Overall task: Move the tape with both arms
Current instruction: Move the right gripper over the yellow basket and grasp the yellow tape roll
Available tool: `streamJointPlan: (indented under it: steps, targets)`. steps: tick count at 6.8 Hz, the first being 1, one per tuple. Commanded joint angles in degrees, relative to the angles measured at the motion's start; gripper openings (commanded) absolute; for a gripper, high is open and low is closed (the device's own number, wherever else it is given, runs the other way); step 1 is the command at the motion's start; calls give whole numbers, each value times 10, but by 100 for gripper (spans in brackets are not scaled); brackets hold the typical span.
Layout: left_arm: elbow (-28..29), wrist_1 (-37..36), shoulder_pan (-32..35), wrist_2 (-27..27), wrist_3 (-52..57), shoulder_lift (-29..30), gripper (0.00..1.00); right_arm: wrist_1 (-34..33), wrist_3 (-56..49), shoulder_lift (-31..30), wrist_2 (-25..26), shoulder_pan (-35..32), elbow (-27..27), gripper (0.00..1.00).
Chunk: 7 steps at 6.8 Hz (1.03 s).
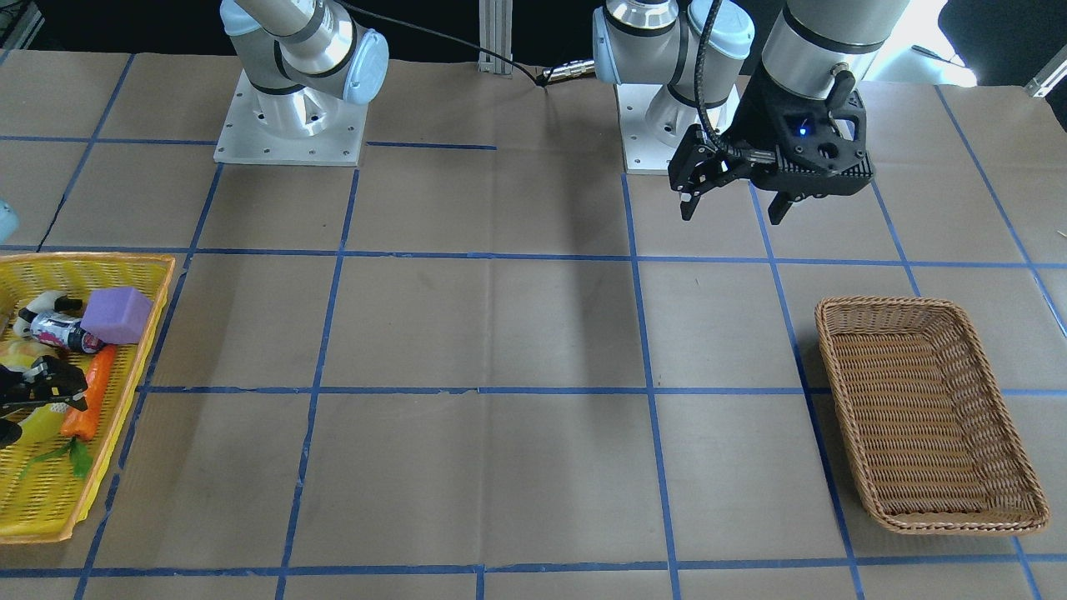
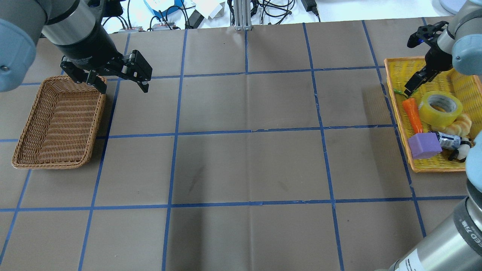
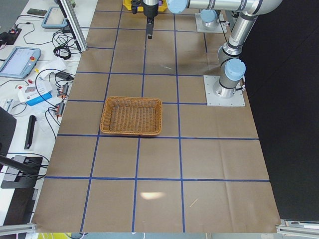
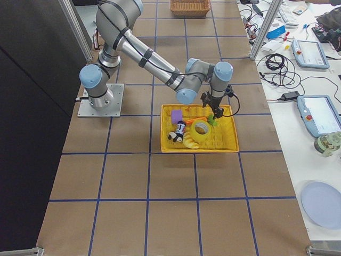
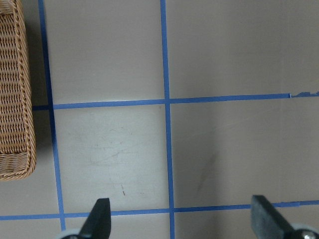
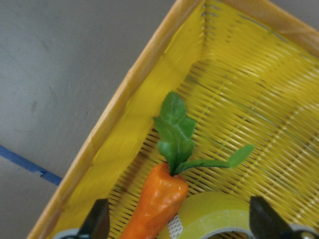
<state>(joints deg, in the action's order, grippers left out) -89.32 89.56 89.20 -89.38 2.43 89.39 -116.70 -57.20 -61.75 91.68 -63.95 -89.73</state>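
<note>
The roll of translucent yellow tape (image 2: 438,116) lies in the yellow basket (image 2: 437,169) at the table's right end, between the toy carrot (image 2: 413,116) and the beige croissant toy (image 2: 461,124). My right gripper (image 2: 412,84) is open and empty above the basket's far part, over the carrot's leaves. In the right wrist view its jaws stand apart over the carrot (image 6: 157,204), with the tape's top edge (image 6: 209,219) at the bottom. My left gripper (image 2: 123,88) is open and empty, above the table beside the brown wicker basket (image 2: 49,165).
The yellow basket also holds a purple block (image 2: 423,146) and a small bottle toy (image 2: 450,141). The wicker basket (image 1: 959,527) holds nothing. Brown paper with blue tape lines covers the table. Cables and devices lie beyond its far edge.
</note>
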Motion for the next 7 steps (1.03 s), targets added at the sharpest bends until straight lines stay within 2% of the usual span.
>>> streamJointPlan:
  steps: [1, 2, 3, 5, 6, 7]
  targets:
    - [0, 0, 0, 1, -1, 0, 100, 0, -2, 2, -1, 32, -41, 100]
    - [-1, 0, 0, 1, -1, 1, 100, -2, 2, -1, 0, 36, -50, 90]
    - [-1, 0, 0, 1, 0, 0, 100, 2, 12, -7, 8, 36, -50, 71]
    - [0, 0, 0, 1, -1, -1, 100, 5, 13, -10, 35, 36, -48, 13]
    - [-1, 0, 1, 1, -1, -1, 100, 6, 13, -14, 46, 36, -42, 3]
    - [-2, 1, 0, -3, -1, -5, 100, 7, 14, -23, 46, 35, -42, 0]
